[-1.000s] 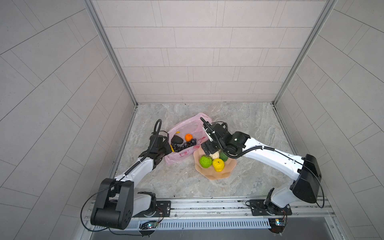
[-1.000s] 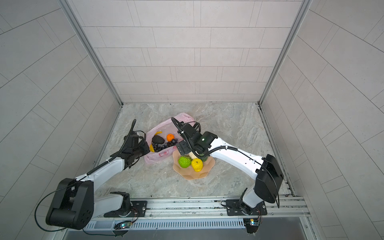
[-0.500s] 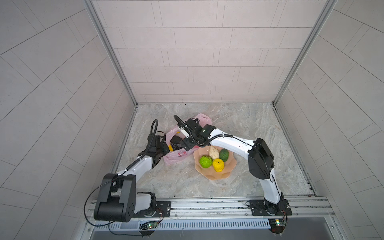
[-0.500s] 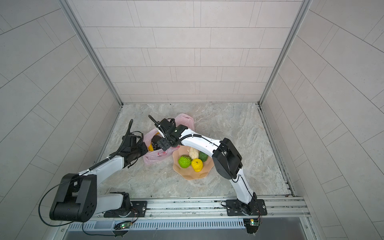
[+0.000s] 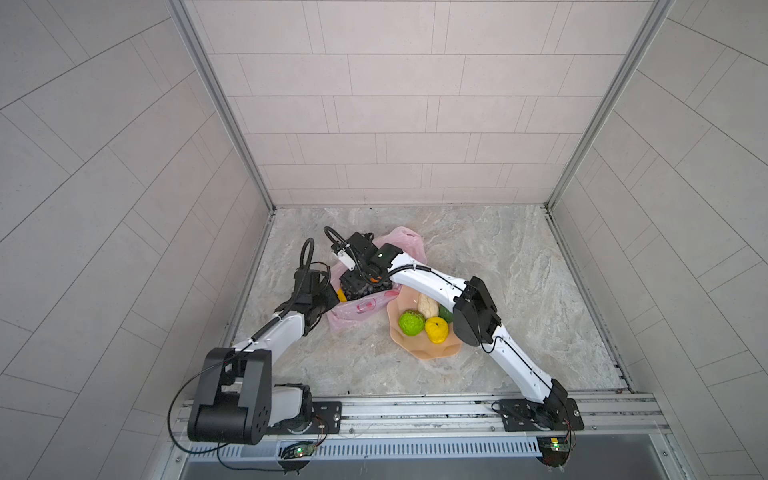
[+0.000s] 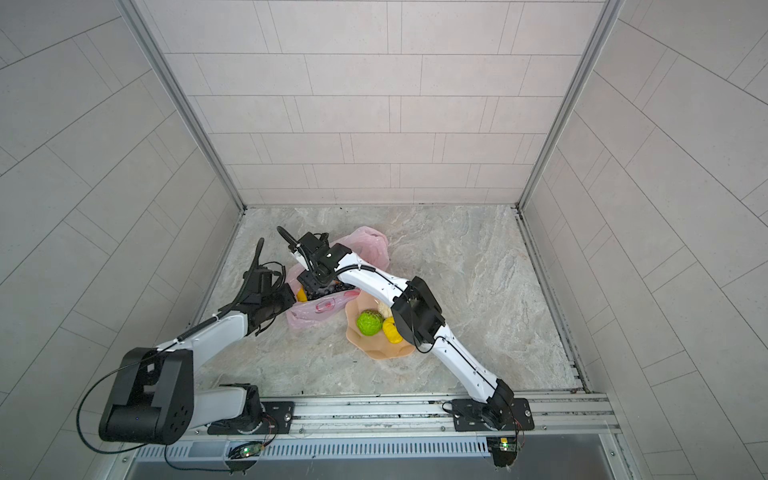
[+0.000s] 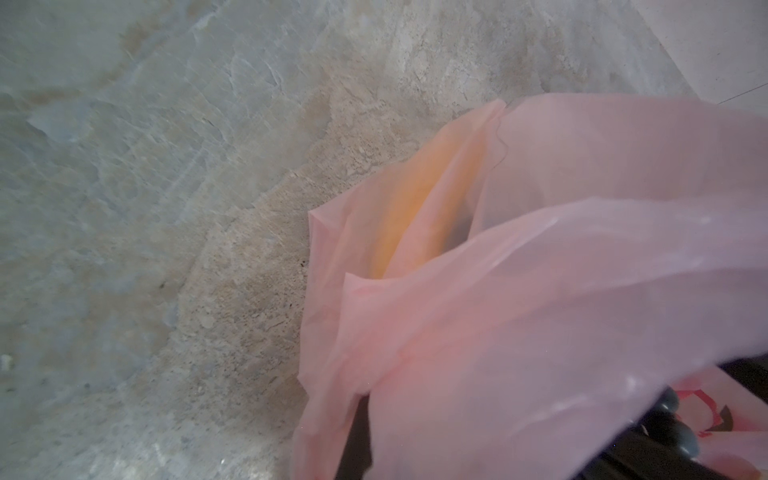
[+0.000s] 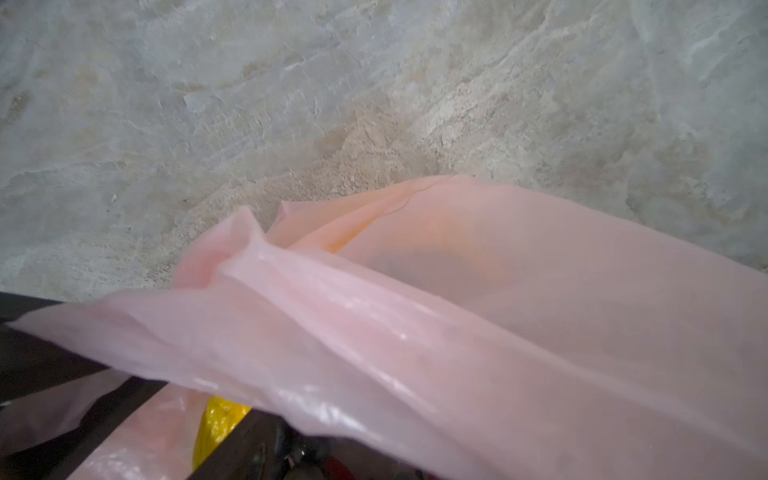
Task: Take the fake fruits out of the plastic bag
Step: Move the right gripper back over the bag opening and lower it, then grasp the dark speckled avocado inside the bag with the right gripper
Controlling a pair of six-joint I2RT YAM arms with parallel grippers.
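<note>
The pink plastic bag (image 5: 365,309) lies left of centre in both top views, mouth open. My left gripper (image 5: 329,297) is shut on the bag's left edge, and bag film (image 7: 540,291) drapes over its jaws. My right gripper (image 5: 358,286) reaches down into the bag mouth over the dark grape bunch (image 5: 370,292); film (image 8: 498,311) hides its jaws. A yellow banana (image 5: 341,296) and a bit of orange (image 5: 377,279) show inside the bag. The banana (image 8: 220,419) also shows in the right wrist view.
A peach scalloped bowl (image 5: 432,353) right of the bag holds a bumpy green fruit (image 5: 411,323), a yellow lemon-like fruit (image 5: 436,329), a cream pear (image 5: 428,306) and a dark avocado (image 5: 446,314). My right arm's elbow (image 5: 476,311) hangs over the bowl's right side. Walls enclose the marble floor.
My right gripper has swung left from above the bowl and gone down into the bag mouth over the grapes. The left gripper has kept its hold on the bag's edge.
</note>
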